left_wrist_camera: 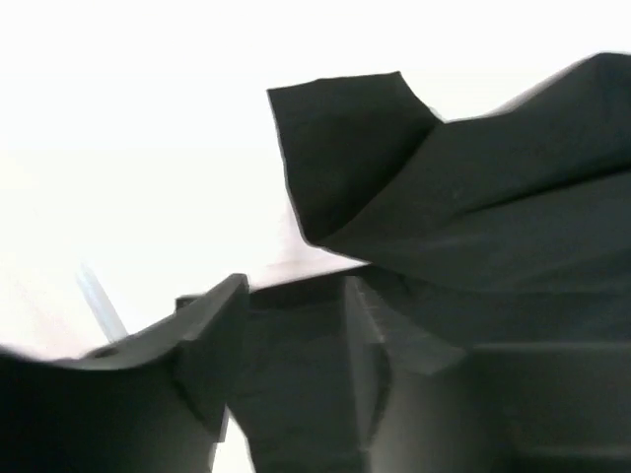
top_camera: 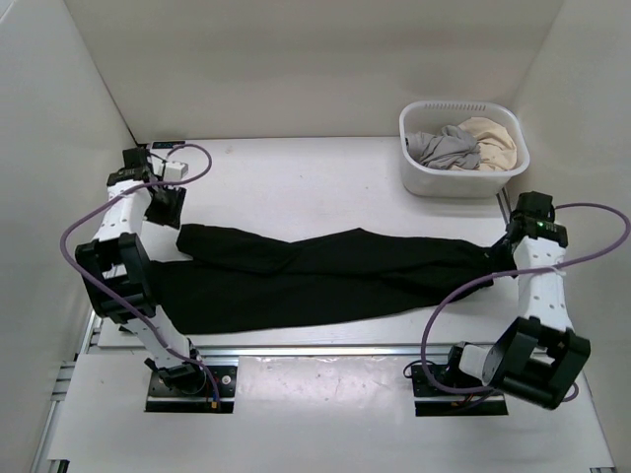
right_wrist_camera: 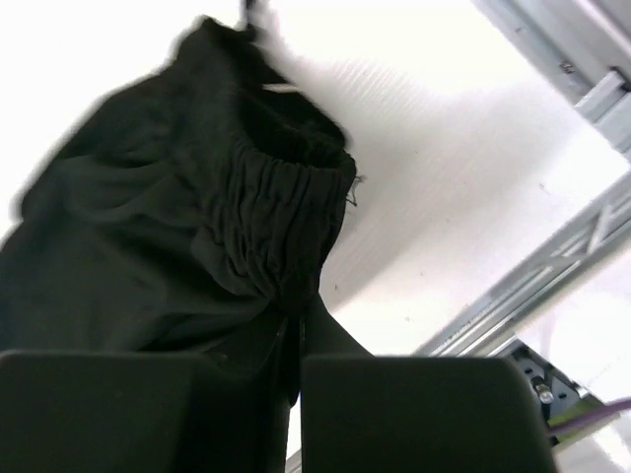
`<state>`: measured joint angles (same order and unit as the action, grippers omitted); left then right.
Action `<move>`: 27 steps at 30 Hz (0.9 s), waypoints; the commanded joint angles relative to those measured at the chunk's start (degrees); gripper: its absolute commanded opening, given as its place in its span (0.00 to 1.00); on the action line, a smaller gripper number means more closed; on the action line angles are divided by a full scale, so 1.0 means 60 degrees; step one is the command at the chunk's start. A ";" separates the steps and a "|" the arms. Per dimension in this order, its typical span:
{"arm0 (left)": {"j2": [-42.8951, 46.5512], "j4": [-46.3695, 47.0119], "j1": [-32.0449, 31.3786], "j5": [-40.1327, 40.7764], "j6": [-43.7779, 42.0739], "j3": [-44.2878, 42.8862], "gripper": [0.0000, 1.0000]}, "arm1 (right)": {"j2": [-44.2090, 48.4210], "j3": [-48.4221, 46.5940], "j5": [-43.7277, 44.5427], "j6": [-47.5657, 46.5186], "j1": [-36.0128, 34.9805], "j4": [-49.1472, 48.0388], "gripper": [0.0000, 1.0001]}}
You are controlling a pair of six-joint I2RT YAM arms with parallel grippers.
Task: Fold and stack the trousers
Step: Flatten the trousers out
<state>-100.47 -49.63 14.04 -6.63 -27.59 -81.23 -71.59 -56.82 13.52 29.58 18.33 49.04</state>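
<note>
We are looking at the trousers (top_camera: 325, 276), a long band of soft, matte black cloth lying flat on the white worktop (top_camera: 296, 187). They are lying on the near side of the basket (top_camera: 444, 182), with the waist end just in front of it and the legs running well away to its left. The basket is a rounded white plastic tub with a slotted rim, and it is holding a crumpled grey garment (top_camera: 444, 148) beside a beige garment (top_camera: 493, 143). The right gripper (top_camera: 508, 251) is working just in front of the basket at the waist end. In the wrist view we are seeing the right gripper (right_wrist_camera: 296, 350) with its dark, blocky fingers pressed together on the gathered, ribbed elastic waistband, the cloth bunching into fine pleats above them. A ridged aluminium rail (right_wrist_camera: 552, 266) is running diagonally beside it. The left gripper (top_camera: 166, 205) is sitting far to the left of the basket, at the leg ends. Up close we are finding the left gripper (left_wrist_camera: 296, 325) with its smooth black fingers a little apart and black cloth between them, while a straight-edged cuff is curling upward beyond. That gripper is not actually pinching the cloth.
</note>
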 commanded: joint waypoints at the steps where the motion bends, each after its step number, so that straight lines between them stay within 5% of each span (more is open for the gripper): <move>1: -0.0275 -0.0400 -0.0260 0.0401 -0.0162 -0.0011 0.60 | 0.0622 -0.0666 0.0238 -0.0023 0.0036 0.1157 0.00; 3: -0.0685 -0.0647 -0.0144 0.0549 0.0057 0.0077 0.80 | 0.0623 -0.0667 -0.0026 -0.0023 0.0036 0.1377 0.00; 9: -0.2121 -0.0299 0.0194 -0.1017 0.1287 -0.0872 0.98 | 0.0975 -0.0111 -0.0406 0.0065 0.0036 0.1174 0.00; 12: -0.2737 -0.0298 0.0194 -0.1326 0.1391 -0.1372 0.98 | 0.1062 -0.0023 -0.0407 0.0065 0.0036 0.1173 0.00; 14: -0.3030 -0.0298 -0.0040 -0.0976 0.1391 -0.1374 0.93 | 0.1164 -0.0023 -0.0407 0.0065 0.0036 0.1173 0.00; 17: -0.3119 -0.0941 -0.0041 -0.1164 0.1290 -0.1038 0.64 | 0.1268 -0.0139 -0.0189 0.0065 0.0036 0.1261 0.00; 18: -0.2974 -0.1044 -0.0041 -0.1281 0.1187 -0.0906 0.50 | 0.1268 -0.0140 -0.0188 0.0152 0.0036 0.1261 0.00; 19: -0.2857 -0.1045 -0.0041 -0.1282 0.1186 -0.0789 0.14 | 0.1268 -0.0256 -0.0188 0.0152 0.0036 0.1261 0.00; 27: -0.1276 -0.0711 0.0062 -0.1751 0.1098 -0.1110 0.14 | 0.1150 -0.0521 -0.0100 -0.0038 0.0036 0.1349 0.00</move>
<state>-116.42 -56.03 14.06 -14.70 -20.49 -86.17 -65.06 -57.34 11.92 29.82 18.33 56.07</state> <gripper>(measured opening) 0.145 0.008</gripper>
